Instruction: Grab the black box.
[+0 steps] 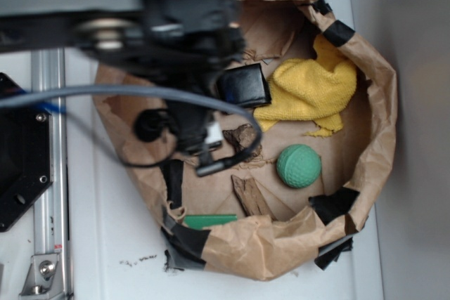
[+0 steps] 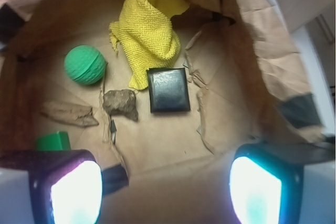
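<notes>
I'm hovering with my pads [image 2: 76,192] spread wide over the paper bag [image 2: 252,51]; black box [image 2: 168,90] is lying flat, touching the yellow cloth [image 2: 147,30]; green ball [image 2: 85,65] is sitting apart.

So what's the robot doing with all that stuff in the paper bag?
The robot arm is hanging over a brown paper bag and is meant to grab the black box. Its tool is open and empty above the bag floor, not touching the box yet. The box lies flat beside a yellow cloth. A green ball, a green block and some bits of bark lie nearby.
</notes>
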Robot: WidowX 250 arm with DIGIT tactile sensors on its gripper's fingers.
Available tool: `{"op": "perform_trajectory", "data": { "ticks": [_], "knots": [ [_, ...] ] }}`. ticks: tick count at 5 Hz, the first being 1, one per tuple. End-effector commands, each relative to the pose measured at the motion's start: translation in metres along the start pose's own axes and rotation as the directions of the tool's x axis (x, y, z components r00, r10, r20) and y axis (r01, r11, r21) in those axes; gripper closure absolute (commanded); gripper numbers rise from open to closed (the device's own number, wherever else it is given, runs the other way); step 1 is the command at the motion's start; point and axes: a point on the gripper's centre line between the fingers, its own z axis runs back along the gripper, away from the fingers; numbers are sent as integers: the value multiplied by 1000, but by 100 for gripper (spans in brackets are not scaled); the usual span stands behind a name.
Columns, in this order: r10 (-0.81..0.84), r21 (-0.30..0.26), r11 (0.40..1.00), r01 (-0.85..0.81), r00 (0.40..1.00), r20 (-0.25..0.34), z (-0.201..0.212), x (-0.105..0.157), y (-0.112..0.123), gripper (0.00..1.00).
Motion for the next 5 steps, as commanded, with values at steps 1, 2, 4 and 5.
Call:
{"op": "perform_trajectory", "data": {
  "ticks": [1, 2, 4, 5],
  "knots": [
    [26, -9, 1000, -25, 999, 47, 10, 10, 5, 0],
    [26, -9, 1000, -25, 999, 47, 10, 10, 5, 0],
    [-171, 85, 982, 168, 985, 22, -58, 21, -5, 0],
    [-231, 83, 969, 231, 973, -3, -72, 27, -1, 0]
  ]
}}
